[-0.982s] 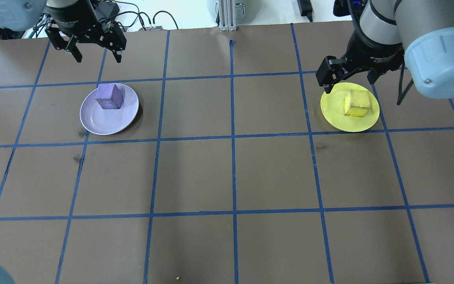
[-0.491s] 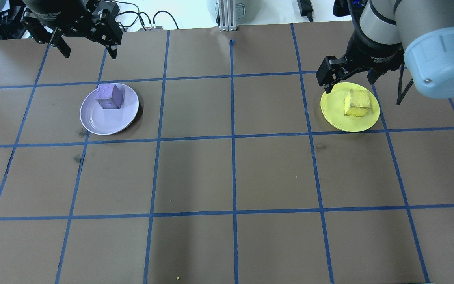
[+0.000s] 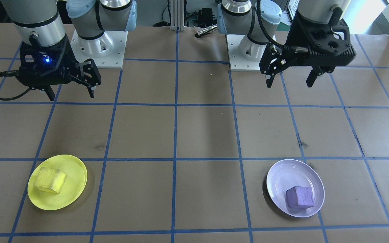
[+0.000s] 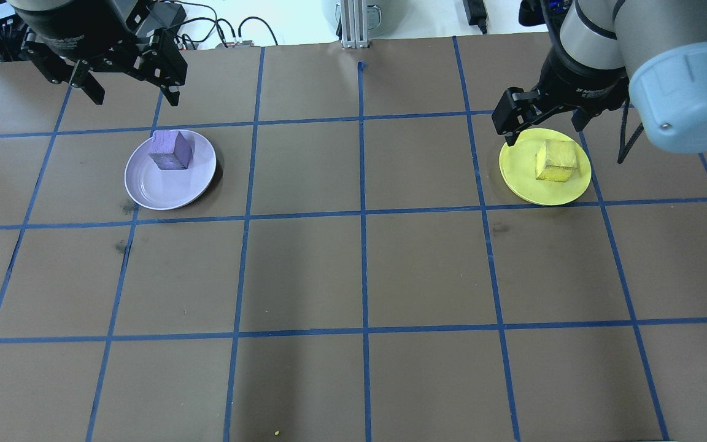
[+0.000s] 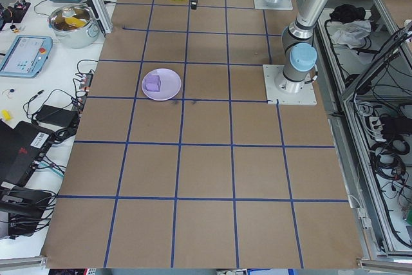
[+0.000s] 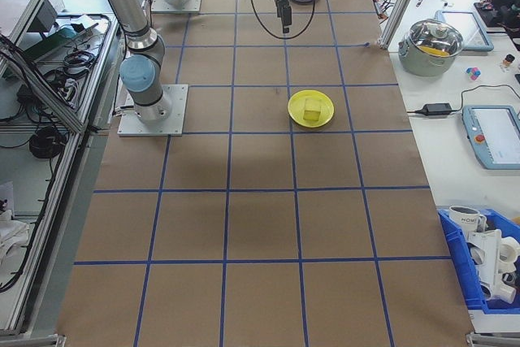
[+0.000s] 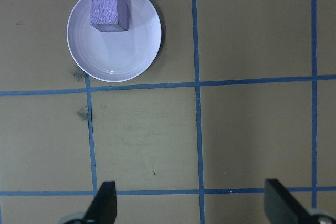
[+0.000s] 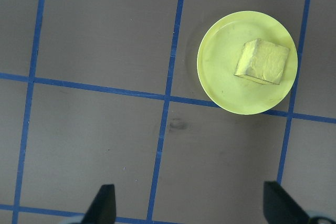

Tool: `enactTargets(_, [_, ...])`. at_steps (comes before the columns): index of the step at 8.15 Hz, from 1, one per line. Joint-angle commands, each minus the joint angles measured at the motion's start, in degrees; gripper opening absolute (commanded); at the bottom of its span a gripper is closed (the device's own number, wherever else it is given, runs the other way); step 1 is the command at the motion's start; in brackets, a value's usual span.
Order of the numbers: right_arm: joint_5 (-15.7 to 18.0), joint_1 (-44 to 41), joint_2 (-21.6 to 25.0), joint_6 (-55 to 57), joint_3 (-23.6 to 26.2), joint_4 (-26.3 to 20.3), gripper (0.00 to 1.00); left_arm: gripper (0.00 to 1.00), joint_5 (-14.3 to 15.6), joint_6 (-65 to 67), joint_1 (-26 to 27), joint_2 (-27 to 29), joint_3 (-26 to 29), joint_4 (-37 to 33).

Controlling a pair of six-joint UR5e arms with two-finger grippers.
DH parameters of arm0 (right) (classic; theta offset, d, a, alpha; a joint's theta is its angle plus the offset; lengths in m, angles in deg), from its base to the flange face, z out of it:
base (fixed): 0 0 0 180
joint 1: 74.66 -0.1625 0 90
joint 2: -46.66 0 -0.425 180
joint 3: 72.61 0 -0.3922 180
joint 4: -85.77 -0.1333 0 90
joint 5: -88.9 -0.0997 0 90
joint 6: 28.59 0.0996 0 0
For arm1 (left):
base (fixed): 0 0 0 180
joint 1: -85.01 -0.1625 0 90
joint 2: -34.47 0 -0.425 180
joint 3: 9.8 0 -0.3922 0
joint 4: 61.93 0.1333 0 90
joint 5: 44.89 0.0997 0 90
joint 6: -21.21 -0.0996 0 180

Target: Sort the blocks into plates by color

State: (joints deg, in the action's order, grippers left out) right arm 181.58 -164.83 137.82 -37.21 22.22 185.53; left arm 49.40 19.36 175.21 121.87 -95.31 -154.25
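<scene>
At the left of the overhead frame, the purple block (image 4: 170,150) sits inside the lavender plate (image 4: 151,187), tucked toward the plate's upper rim, colour matched to colour. Over on the right, the yellow block (image 4: 555,160) rests in the yellow plate (image 4: 528,181), a touch right of centre. Each cube lies free, nothing touching it, so the sort looks complete. The left hand (image 4: 126,83) hangs above the brown surface (image 4: 359,264) at upper left, fingers spread wide and empty, clear of its plate. The right hand (image 3: 69,88) hovers back from the yellow plate, also spread and empty; how high it hangs is hard to judge. Both seem parked out of the way.
</scene>
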Motion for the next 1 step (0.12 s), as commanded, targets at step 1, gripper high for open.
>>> enactTargets(1, [0.05, 0.00, 0.06, 0.01, 0.01, 0.00, 1.00, 1.00, 0.89, -1.13, -0.20, 0.13, -1.60, 0.03])
